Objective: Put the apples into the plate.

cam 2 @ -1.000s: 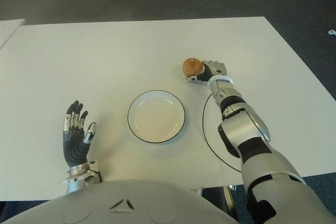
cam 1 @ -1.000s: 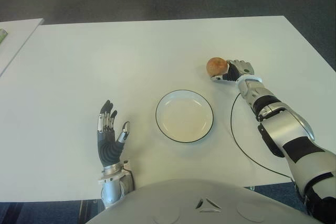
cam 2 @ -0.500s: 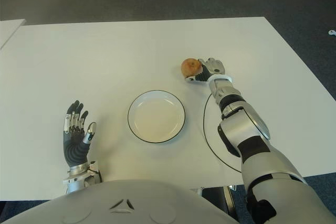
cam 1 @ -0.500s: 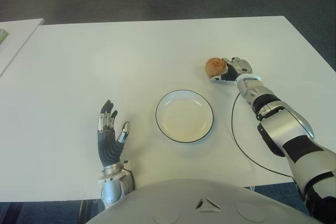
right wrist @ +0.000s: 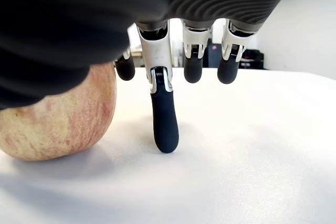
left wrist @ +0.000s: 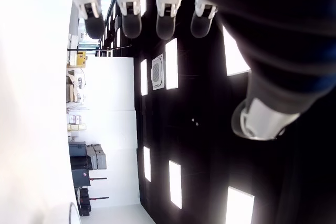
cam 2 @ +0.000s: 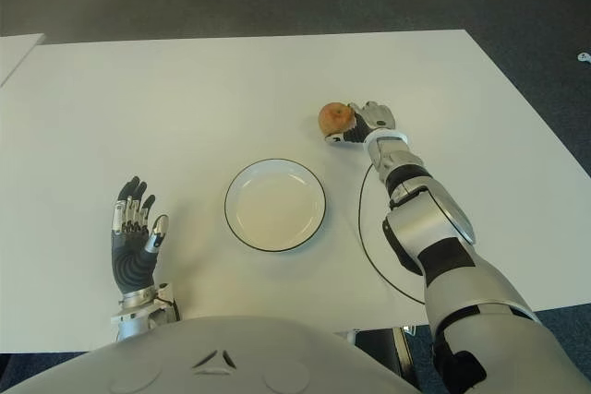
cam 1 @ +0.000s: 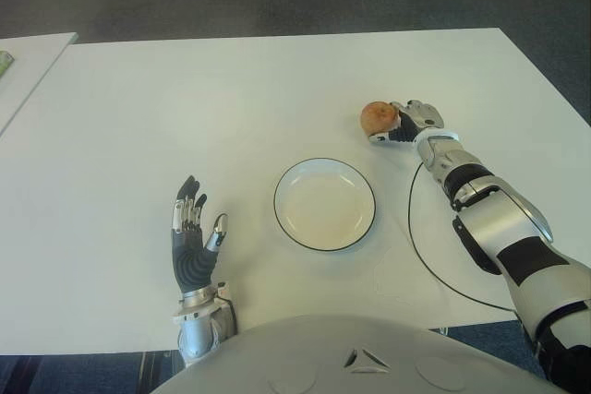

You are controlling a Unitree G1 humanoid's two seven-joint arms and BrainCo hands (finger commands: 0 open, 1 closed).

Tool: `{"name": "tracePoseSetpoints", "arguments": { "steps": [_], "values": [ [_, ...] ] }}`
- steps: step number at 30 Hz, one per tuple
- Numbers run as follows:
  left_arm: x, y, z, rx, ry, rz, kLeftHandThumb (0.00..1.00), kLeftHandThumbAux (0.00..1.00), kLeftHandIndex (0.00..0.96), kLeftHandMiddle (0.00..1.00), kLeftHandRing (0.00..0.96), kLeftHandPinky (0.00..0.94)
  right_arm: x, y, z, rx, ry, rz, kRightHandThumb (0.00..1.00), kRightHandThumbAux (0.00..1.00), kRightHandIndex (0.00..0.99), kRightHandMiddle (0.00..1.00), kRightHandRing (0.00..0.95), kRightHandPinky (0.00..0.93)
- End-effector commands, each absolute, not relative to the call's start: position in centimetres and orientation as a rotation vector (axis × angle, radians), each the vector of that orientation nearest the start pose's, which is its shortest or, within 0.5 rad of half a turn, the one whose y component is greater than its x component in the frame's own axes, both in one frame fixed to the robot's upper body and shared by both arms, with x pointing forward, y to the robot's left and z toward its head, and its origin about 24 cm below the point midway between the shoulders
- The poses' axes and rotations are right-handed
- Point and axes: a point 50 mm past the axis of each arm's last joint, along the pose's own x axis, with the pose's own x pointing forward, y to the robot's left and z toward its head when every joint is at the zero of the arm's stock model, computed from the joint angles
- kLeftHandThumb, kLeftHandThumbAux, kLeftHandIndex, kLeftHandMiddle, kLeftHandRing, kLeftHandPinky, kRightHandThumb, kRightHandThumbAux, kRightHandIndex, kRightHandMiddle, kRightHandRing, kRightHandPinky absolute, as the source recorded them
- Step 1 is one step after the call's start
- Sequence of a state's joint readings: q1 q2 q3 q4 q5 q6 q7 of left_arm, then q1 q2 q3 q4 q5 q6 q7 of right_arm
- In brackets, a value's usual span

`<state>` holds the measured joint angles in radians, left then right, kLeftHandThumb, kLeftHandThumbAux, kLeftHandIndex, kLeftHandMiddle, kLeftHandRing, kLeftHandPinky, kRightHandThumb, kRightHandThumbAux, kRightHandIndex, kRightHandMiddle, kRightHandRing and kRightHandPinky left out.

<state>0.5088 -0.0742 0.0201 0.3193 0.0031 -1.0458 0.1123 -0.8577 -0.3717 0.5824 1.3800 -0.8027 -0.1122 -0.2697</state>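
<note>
Apple [cam 1: 377, 116] on table, just left of right robot hand [cam 1: 413, 123], fingers uncurled

Surfaces and finishes
A matt white desk [cam 1: 185, 89], a glossy plate [cam 1: 324, 204] and a smooth, faintly speckled apple [right wrist: 58, 116] were seen.

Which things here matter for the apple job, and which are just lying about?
Job:
apple, on the table beside the open right hand
plate, empty

Not job:
black cable
side table at left
left hand, idle left of the plate
</note>
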Motion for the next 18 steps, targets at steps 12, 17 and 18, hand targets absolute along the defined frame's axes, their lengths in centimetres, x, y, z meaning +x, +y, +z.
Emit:
{"name": "tracePoseSetpoints", "arguments": {
  "steps": [12,17,18],
  "values": [
    [10.72,16.52,-5.86,-0.017,0.042,0.275,0.144,0.574,0.053,0.033,0.015,0.000,35.95,-20.29,1.70,-1.622,0.256,0.287,0.081,0.280,0.000,0.000,0.000,0.000],
    [10.78,16.59,-5.92,-0.014,0.050,0.277,0.146,0.567,0.056,0.033,0.015,0.000,36.13,-20.16,1.93,-1.621,0.249,0.287,0.079,0.279,0.000,0.000,0.000,0.000],
    [10.79,16.61,-5.93,-0.013,0.051,0.277,0.146,0.565,0.056,0.033,0.015,0.000,36.14,-20.14,1.95,-1.622,0.248,0.287,0.078,0.278,0.000,0.000,0.000,0.000]
  ]
}}
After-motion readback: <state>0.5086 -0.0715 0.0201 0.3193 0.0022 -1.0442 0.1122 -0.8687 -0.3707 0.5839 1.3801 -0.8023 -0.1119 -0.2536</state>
